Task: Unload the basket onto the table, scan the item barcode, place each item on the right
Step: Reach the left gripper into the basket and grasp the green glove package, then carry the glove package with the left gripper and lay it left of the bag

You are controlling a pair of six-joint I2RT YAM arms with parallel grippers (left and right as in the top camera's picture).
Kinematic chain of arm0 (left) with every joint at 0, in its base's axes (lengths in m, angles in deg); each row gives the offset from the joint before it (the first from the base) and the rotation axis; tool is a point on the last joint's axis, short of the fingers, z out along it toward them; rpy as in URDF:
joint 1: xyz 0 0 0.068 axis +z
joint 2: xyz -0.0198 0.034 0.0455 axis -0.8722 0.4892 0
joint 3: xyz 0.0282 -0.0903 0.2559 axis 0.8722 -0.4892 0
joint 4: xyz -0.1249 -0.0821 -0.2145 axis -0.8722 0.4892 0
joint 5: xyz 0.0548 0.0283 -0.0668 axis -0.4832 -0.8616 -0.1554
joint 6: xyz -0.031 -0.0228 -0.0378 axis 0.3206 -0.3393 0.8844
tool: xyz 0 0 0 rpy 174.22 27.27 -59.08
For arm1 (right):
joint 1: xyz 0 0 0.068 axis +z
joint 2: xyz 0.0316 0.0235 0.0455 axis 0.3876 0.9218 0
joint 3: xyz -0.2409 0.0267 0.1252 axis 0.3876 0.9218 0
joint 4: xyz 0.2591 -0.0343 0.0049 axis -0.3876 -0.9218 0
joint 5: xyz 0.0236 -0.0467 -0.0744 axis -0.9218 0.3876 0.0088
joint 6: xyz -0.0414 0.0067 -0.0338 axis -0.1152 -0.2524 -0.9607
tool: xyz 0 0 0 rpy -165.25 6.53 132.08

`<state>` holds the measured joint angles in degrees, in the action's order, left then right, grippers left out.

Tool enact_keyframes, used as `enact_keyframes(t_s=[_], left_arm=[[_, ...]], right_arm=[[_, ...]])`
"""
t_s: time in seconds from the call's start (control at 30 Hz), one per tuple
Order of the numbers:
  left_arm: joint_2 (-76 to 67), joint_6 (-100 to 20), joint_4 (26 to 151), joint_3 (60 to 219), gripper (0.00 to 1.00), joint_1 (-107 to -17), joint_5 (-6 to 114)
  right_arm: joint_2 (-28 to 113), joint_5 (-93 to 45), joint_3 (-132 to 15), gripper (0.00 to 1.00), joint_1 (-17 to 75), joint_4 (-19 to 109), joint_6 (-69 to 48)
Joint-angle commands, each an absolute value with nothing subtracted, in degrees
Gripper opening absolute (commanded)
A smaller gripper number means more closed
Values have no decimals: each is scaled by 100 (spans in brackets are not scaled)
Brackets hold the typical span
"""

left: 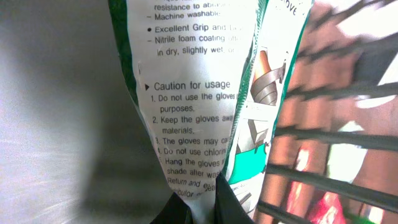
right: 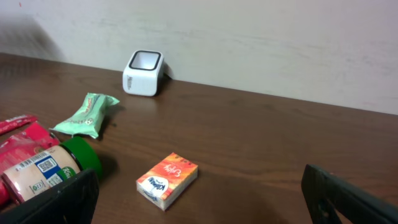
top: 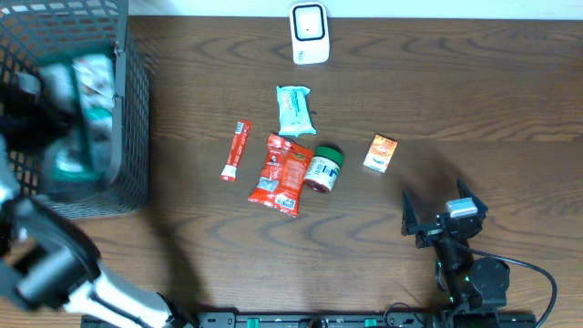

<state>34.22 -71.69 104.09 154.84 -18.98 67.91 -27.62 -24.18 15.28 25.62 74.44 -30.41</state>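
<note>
- My left claw [left: 200, 210] is clenched on a glove packet [left: 186, 93] inside the wire basket [top: 137, 118].
- My right claw [right: 202, 199] hangs released over the tabletop [right: 280, 143], near an orange box [right: 166, 180].

The glove packet [left: 186, 106] in the left wrist view carries black print on white. Its bullet lines read "Machine washable", "Excellent Grip and…" and "Nitrile foam coating… in dry, slightly wet, or…", each cut off at the fold. Under them stands the heading "Caution for usage" with listed lines: "1. Do not use the gloves… purposes.", "2. Keep the gloves aw… materials.", "3. The gloves may ca…", "Do not use chlorin…", "Hang the gloves… shade after wa…". In the right wrist view the jar [right: 43, 171] bears a white label with a square code and the orange box [right: 168, 179] a blue-and-white logo; both are too small to read.
</note>
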Motion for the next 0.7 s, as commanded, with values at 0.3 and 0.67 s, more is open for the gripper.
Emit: enact_keyframes(t_s=[0.3, 0.67], left_arm=[[-559, -5775, 9900, 15763, 7, -2245, 7180], [-1372, -5777, 12258, 15534, 7, -4643, 5742]], right_arm=[[-2786, -2411, 1533, 99, 2498, 7425, -2991], [-2786, -2411, 1533, 99, 2498, 7425, -2991]])
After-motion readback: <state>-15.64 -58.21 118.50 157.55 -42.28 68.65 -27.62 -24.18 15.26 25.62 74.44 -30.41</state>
